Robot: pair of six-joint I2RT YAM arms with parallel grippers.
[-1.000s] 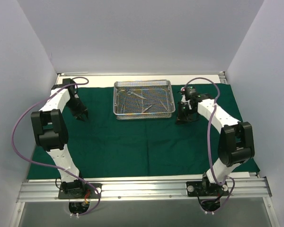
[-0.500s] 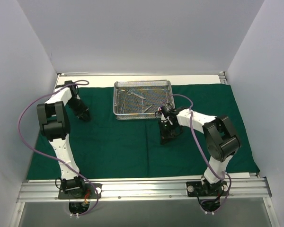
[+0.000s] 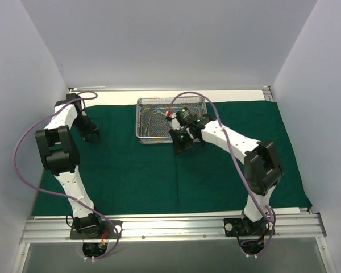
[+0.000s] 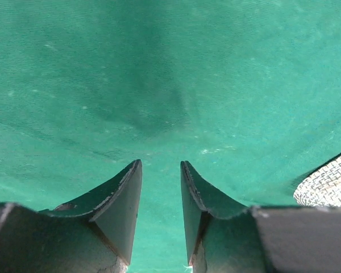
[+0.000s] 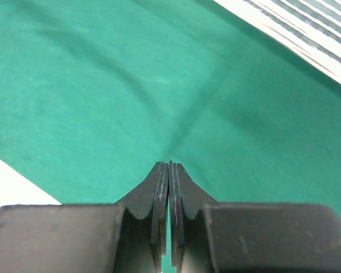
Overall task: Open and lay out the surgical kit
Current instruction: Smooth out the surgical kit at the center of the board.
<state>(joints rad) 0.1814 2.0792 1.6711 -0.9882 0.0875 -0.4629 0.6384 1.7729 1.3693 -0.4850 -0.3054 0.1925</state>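
The surgical kit's dark green cloth [image 3: 159, 170] lies spread flat over the table. On its far middle stands the silver wire-mesh tray [image 3: 143, 136], with slim steel instruments [image 3: 161, 114] lying inside. My right gripper [image 3: 182, 149] points down at the cloth just in front of the tray's near right part. It is shut with nothing in it, as the right wrist view [image 5: 169, 165] shows. My left gripper [image 3: 91, 137] hovers over the cloth left of the tray. Its fingers [image 4: 161, 165] stand apart with only cloth [image 4: 159, 85] beneath them. A corner of the tray [image 4: 329, 185] shows at the right edge.
White walls close in the left, right and back. A metal rail [image 3: 170, 224] runs along the near edge with both arm bases on it. A pale striped band [image 5: 295, 28] crosses the top right of the right wrist view, and a white patch [image 5: 11, 196] shows at the left.
My right arm has swung left, from right of the tray to in front of it, still shut. My left gripper shifted slightly left and its fingers have parted a little more.
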